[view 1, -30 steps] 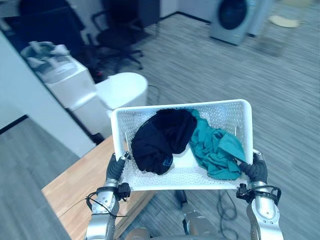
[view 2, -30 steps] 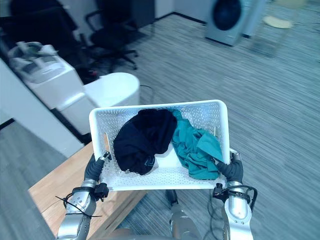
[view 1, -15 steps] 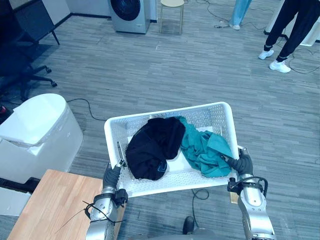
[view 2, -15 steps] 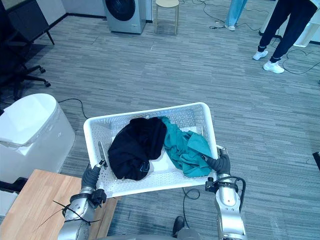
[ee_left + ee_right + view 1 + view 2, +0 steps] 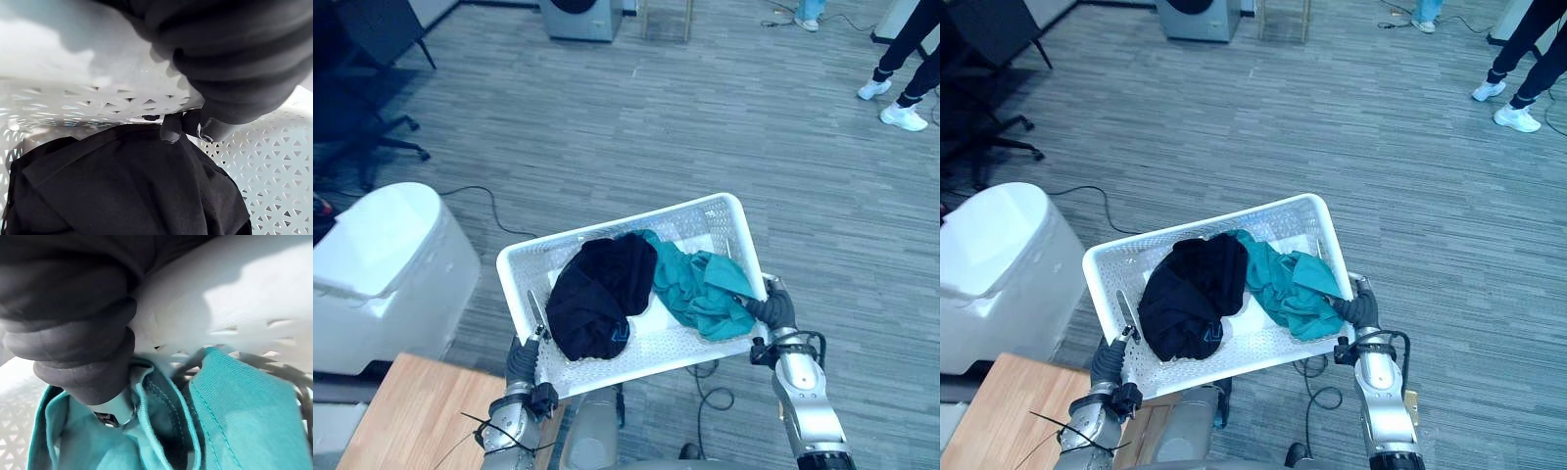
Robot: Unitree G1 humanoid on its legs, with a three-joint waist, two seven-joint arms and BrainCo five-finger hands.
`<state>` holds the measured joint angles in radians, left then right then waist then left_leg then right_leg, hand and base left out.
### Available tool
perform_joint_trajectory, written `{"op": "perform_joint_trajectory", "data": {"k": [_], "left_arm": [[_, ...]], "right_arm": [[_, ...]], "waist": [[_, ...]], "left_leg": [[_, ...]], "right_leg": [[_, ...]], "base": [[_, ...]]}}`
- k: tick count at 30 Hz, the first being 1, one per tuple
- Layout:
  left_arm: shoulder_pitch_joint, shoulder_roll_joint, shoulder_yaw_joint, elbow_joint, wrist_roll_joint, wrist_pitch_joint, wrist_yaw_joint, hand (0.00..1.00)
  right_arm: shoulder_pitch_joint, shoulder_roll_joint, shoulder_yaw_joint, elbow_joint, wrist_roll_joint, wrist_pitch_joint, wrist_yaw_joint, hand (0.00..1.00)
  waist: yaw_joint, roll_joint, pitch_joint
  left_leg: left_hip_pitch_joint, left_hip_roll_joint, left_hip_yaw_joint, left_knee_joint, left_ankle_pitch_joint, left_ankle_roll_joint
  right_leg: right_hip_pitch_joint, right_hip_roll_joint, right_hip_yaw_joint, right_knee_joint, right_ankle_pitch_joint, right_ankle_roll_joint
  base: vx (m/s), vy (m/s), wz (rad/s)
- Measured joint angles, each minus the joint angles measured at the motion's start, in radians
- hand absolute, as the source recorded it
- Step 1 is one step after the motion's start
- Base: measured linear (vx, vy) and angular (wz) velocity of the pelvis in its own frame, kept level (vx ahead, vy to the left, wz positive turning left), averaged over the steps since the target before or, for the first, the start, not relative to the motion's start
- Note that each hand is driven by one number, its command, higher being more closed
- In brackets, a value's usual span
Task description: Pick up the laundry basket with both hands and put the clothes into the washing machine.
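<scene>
White perforated plastic is forming the laundry basket (image 5: 700, 220), which in the left eye view is hanging over grey plank flooring (image 5: 705, 117), with the left hand (image 5: 521, 360) gripping its left end and the right hand (image 5: 775, 311) gripping its right end, fingers hooking over the rim on each side. A black garment (image 5: 597, 294) is lying bunched in the basket's left half, and a teal garment (image 5: 700, 289) is lying against it in the right half. In the right eye view a washing machine (image 5: 1197, 15) is standing well apart at the far edge of the floor, a white lidded bin (image 5: 989, 264) is sitting near the basket's left end, a wooden tabletop (image 5: 989, 421) is showing beside the left arm, and a person's legs (image 5: 1518, 59) are standing far off to the right. In the left wrist view a dark fingertip (image 5: 171, 133) is curling over the rim toward the black cloth. In the right wrist view a dark finger (image 5: 116, 407) is dipping over the rim among teal folds.
</scene>
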<state>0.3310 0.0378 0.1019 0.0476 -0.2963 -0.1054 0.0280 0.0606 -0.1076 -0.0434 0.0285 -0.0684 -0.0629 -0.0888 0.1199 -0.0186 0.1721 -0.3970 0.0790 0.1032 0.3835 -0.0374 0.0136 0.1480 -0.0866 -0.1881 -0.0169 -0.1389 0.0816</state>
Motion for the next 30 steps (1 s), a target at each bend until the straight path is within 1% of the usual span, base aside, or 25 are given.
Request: {"op": "perform_joint_trajectory", "data": {"k": [2, 4, 5, 6, 7, 8, 9, 10, 12, 13, 15, 16, 18, 19, 20, 21, 22, 23, 24, 25, 26, 27, 28, 29, 30], "left_arm": [[-0.006, -0.002, -0.001, -0.001, -0.014, 0.001, 0.011, 1.00], [-0.009, 0.001, -0.002, -0.002, -0.015, 0.001, 0.018, 1.00], [-0.008, 0.007, -0.003, -0.002, -0.015, 0.001, 0.017, 1.00], [-0.007, 0.020, -0.006, -0.002, -0.015, 0.005, 0.020, 1.00], [-0.006, 0.030, -0.012, -0.002, -0.014, 0.010, 0.023, 1.00], [-0.005, 0.049, -0.015, -0.002, -0.014, 0.018, 0.025, 1.00], [-0.005, 0.064, -0.017, -0.002, -0.014, 0.020, 0.028, 1.00], [-0.005, 0.071, -0.018, -0.005, -0.015, 0.020, 0.031, 1.00], [-0.005, 0.092, -0.021, -0.025, -0.015, 0.019, 0.039, 1.00], [-0.006, 0.102, -0.021, -0.032, -0.015, 0.019, 0.039, 1.00], [-0.012, 0.106, -0.027, -0.031, -0.014, 0.022, 0.036, 1.00], [-0.026, 0.114, -0.042, -0.021, -0.013, 0.024, 0.036, 1.00], [-0.048, 0.132, -0.065, 0.002, -0.012, 0.025, 0.036, 1.00], [-0.053, 0.134, -0.070, 0.005, -0.011, 0.033, 0.033, 1.00], [-0.053, 0.116, -0.075, 0.021, -0.003, 0.042, 0.027, 1.00], [-0.051, 0.104, -0.076, 0.025, -0.001, 0.044, 0.025, 1.00], [-0.051, 0.102, -0.076, 0.025, 0.000, 0.044, 0.021, 1.00], [-0.050, 0.092, -0.075, 0.026, 0.000, 0.044, 0.019, 1.00], [-0.042, 0.078, -0.071, 0.032, 0.000, 0.044, 0.020, 1.00], [-0.032, 0.071, -0.069, 0.039, -0.001, 0.044, 0.020, 1.00], [-0.017, 0.056, -0.070, 0.041, -0.003, 0.044, 0.016, 1.00], [-0.017, 0.045, -0.070, 0.041, -0.003, 0.041, 0.016, 1.00], [-0.017, 0.045, -0.065, 0.041, -0.003, 0.041, 0.016, 1.00], [-0.005, 0.042, -0.059, 0.040, -0.007, 0.038, 0.015, 1.00], [0.001, 0.039, -0.052, 0.037, -0.012, 0.022, 0.016, 1.00]], "right_arm": [[-0.021, -0.012, 0.007, 0.001, 0.000, 0.001, 0.000, 1.00], [-0.022, -0.010, 0.006, 0.003, -0.001, 0.001, 0.000, 1.00], [-0.024, -0.004, 0.006, 0.018, -0.001, 0.000, 0.001, 1.00], [-0.025, 0.008, 0.006, 0.034, -0.001, 0.000, 0.001, 1.00], [-0.021, 0.013, 0.006, 0.038, -0.001, 0.000, 0.001, 1.00], [-0.011, 0.020, 0.006, 0.048, -0.001, 0.000, 0.001, 1.00], [-0.004, 0.029, 0.005, 0.053, -0.001, 0.000, 0.001, 1.00], [-0.003, 0.036, 0.005, 0.053, -0.001, -0.001, 0.001, 1.00], [-0.005, 0.054, 0.002, 0.052, 0.000, -0.007, 0.000, 1.00], [-0.003, 0.063, -0.004, 0.052, 0.001, -0.007, 0.000, 1.00], [0.013, 0.069, -0.016, 0.052, 0.010, -0.006, 0.002, 1.00], [0.026, 0.077, -0.026, 0.050, 0.018, -0.006, 0.002, 1.00], [0.041, 0.082, -0.042, 0.046, 0.019, -0.006, 0.000, 1.00], [0.051, 0.080, -0.048, 0.046, 0.021, -0.004, 0.000, 1.00], [0.068, 0.077, -0.057, 0.046, 0.021, 0.002, 0.001, 1.00], [0.068, 0.069, -0.058, 0.046, 0.020, 0.004, 0.002, 1.00], [0.067, 0.061, -0.058, 0.042, 0.021, 0.004, 0.006, 1.00], [0.064, 0.055, -0.058, 0.042, 0.024, 0.004, 0.006, 1.00], [0.068, 0.042, -0.053, 0.042, 0.026, 0.005, 0.007, 1.00], [0.072, 0.035, -0.044, 0.042, 0.026, 0.007, 0.007, 1.00], [0.076, 0.012, -0.026, 0.038, 0.029, 0.008, 0.007, 1.00], [0.067, 0.008, -0.030, 0.037, 0.029, 0.008, 0.007, 1.00], [0.062, 0.004, -0.032, 0.037, 0.029, 0.008, 0.007, 1.00], [0.055, -0.006, -0.015, 0.036, 0.029, 0.008, 0.004, 1.00], [0.043, -0.010, -0.004, 0.036, 0.029, 0.008, 0.003, 1.00]], "waist": [[0.003, 0.000, -0.001], [0.001, 0.002, -0.001], [-0.009, 0.007, -0.001], [-0.031, 0.002, 0.002], [-0.044, 0.002, 0.004], [-0.057, 0.013, 0.010], [-0.066, 0.029, 0.017], [-0.079, 0.035, 0.018], [-0.096, 0.042, 0.019], [-0.113, 0.047, 0.022], [-0.134, 0.050, 0.024], [-0.138, 0.037, 0.021], [-0.141, 0.025, 0.016], [-0.152, 0.020, 0.015], [-0.162, 0.059, 0.010], [-0.160, 0.084, 0.005], [-0.159, 0.105, 0.002], [-0.158, 0.121, 0.011], [-0.152, 0.133, 0.017], [-0.141, 0.135, 0.018], [-0.114, 0.143, 0.023], [-0.086, 0.145, 0.039], [-0.075, 0.139, 0.050], [-0.053, 0.126, 0.058], [-0.037, 0.118, 0.060]], "left_leg": [[-0.025, 0.004, 0.035, 0.130, -0.081, 0.034], [0.020, -0.021, 0.047, 0.148, -0.136, 0.052], [0.090, -0.038, 0.058, 0.102, -0.184, 0.072], [0.157, -0.064, 0.063, 0.066, -0.207, 0.089], [0.193, -0.075, 0.063, 0.052, -0.218, 0.096], [0.276, -0.086, 0.060, 0.022, -0.237, 0.105], [0.357, -0.083, 0.060, -0.025, -0.240, 0.105], [0.393, -0.081, 0.056, -0.054, -0.240, 0.105], [0.467, -0.084, 0.048, -0.128, -0.241, 0.102], [0.502, -0.083, 0.035, -0.161, -0.245, 0.094], [0.553, -0.081, 0.015, -0.201, -0.258, 0.071], [0.614, -0.082, 0.006, -0.244, -0.276, 0.040], [0.661, -0.090, -0.017, -0.265, -0.291, 0.012], [0.693, -0.090, -0.044, -0.267, -0.309, -0.016], [0.721, -0.035, -0.076, -0.220, -0.321, -0.037], [0.705, -0.004, -0.077, -0.168, -0.320, -0.040], [0.644, 0.040, -0.074, -0.004, -0.292, -0.082], [0.568, 0.076, -0.069, 0.217, -0.197, -0.091], [0.504, 0.108, -0.060, 0.391, -0.021, -0.089], [0.468, 0.122, -0.056, 0.478, 0.162, -0.096], [0.371, 0.130, -0.079, 0.694, 0.276, -0.110], [0.262, 0.121, -0.089, 0.917, 0.162, -0.081], [0.218, 0.111, -0.087, 0.977, 0.111, -0.062], [0.132, 0.090, -0.071, 1.000, 0.022, -0.011], [0.045, 0.072, -0.056, 0.935, -0.043, -0.006]], "right_leg": [[0.009, -0.026, 0.027, 0.029, -0.003, 0.013], [-0.033, -0.067, 0.027, 0.195, -0.028, 0.051], [-0.109, -0.097, 0.040, 0.423, -0.036, 0.064], [-0.216, -0.145, 0.053, 0.700, 0.029, 0.042], [-0.265, -0.165, 0.055, 0.837, 0.064, 0.023], [-0.344, -0.180, 0.056, 1.053, 0.068, 0.006], [-0.399, -0.174, 0.031, 1.149, 0.056, -0.005], [-0.427, -0.172, -0.001, 1.159, 0.047, -0.017], [-0.518, -0.156, -0.070, 1.102, 0.015, -0.021], [-0.561, -0.138, -0.110, 0.989, 0.000, -0.021], [-0.584, -0.113, -0.174, 0.712, 0.012, -0.029], [-0.574, -0.074, -0.196, 0.333, 0.114, -0.025], [-0.572, -0.072, -0.188, 0.162, 0.184, -0.016], [-0.575, -0.077, -0.183, 0.159, 0.212, -0.044], [-0.576, -0.038, -0.163, 0.236, 0.300, -0.137], [-0.579, -0.024, -0.173, 0.273, 0.280, -0.150], [-0.581, -0.003, -0.202, 0.341, 0.226, -0.183], [-0.552, 0.034, -0.210, 0.392, 0.177, -0.197], [-0.501, 0.065, -0.203, 0.396, 0.138, -0.213], [-0.459, 0.088, -0.187, 0.376, 0.121, -0.223], [-0.363, 0.129, -0.151, 0.325, 0.084, -0.228], [-0.266, 0.155, -0.109, 0.280, 0.061, -0.241], [-0.216, 0.156, -0.090, 0.260, 0.047, -0.235], [-0.131, 0.149, -0.043, 0.215, 0.023, -0.229], [-0.069, 0.131, -0.009, 0.172, -0.003, -0.208]], "base": [[0.49, 0.197, -0.30], [0.50, 0.244, -0.30], [0.42, 0.263, -0.10], [0.50, 0.301, 0.00], [0.43, 0.220, 0.17], [0.43, 0.175, 0.12], [0.43, 0.158, 0.07], [0.42, 0.115, 0.03], [0.39, 0.062, 0.12], [0.46, 0.023, 0.29], [0.55, -0.013, 0.38], [0.68, -0.085, 0.35], [0.61, -0.118, 0.42], [0.67, -0.195, 0.53], [0.68, -0.204, 0.33], [0.83, -0.260, 0.05], [0.71, -0.259, -0.21], [0.87, -0.303, -0.33], [0.73, -0.225, -0.46], [0.74, -0.137, -0.73], [0.71, -0.068, -0.95], [0.71, -0.038, -0.94], [0.68, 0.020, -0.95], [0.67, 0.073, -0.95], [0.65, 0.096, -0.96]]}}
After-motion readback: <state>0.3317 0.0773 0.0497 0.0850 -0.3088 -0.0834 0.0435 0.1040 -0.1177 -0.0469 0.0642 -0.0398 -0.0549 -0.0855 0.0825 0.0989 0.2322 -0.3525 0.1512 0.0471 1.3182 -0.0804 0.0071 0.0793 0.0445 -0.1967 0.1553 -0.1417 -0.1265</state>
